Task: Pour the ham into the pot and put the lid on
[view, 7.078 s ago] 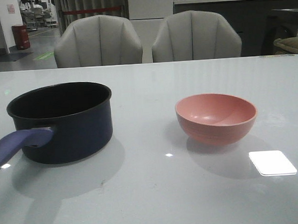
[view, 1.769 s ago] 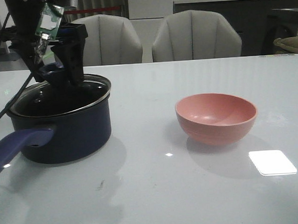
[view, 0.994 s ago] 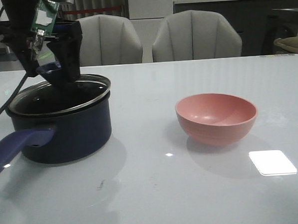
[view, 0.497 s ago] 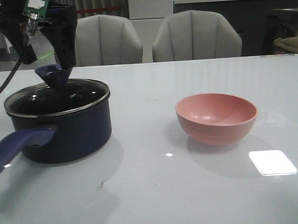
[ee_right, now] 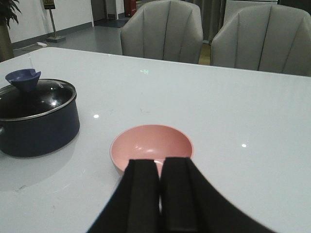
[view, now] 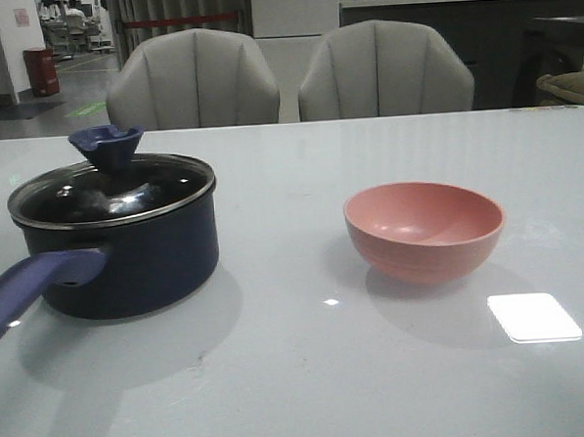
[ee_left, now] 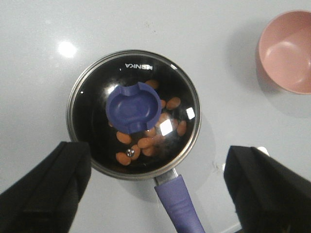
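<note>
The dark navy pot (view: 128,261) stands at the left of the table, its blue-purple handle (view: 31,286) pointing toward me. The glass lid (view: 109,194) with its blue knob (view: 107,145) sits on the pot. Through the lid, the left wrist view shows several orange ham pieces (ee_left: 146,141) inside the pot (ee_left: 133,114). My left gripper (ee_left: 155,194) is open and empty, high above the pot, out of the front view. My right gripper (ee_right: 160,167) is shut and empty, near the pink bowl (ee_right: 151,148).
The empty pink bowl (view: 425,229) stands at the right of the table. Two grey chairs (view: 289,77) stand behind the far edge. A bright light patch (view: 533,317) lies on the white tabletop (view: 310,374).
My left gripper let go of the lid's knob, moved away and left the front view. The lid now rests level on the pot.
</note>
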Robot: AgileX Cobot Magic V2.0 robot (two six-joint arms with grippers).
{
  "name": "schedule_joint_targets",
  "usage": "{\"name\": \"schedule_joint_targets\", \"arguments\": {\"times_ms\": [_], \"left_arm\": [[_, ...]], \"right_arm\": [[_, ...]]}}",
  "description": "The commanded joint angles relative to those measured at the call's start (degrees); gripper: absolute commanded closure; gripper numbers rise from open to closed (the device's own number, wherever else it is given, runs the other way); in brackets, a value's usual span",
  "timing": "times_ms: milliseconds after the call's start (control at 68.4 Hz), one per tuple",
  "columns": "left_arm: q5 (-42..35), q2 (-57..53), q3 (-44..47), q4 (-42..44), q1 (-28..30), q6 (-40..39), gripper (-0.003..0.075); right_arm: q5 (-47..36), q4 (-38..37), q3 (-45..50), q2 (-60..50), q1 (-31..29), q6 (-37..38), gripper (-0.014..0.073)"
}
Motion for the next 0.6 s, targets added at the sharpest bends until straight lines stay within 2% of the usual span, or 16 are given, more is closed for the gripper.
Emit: {"name": "schedule_joint_targets", "arguments": {"times_ms": [0,585], "left_arm": [[-4.62,-8.99,3.79,-1.01,-0.31,0.32,0.0138],[-35.04,-53.11,48.41,1.44,-0.31,0.32,0.0138]], "right_arm": [[-4.38,0.09,-1.63,0.34,0.03,-0.32,0.0426],[-4.38,0.09,-1.63,0.34,0.03,-0.32,0.0426]]}}
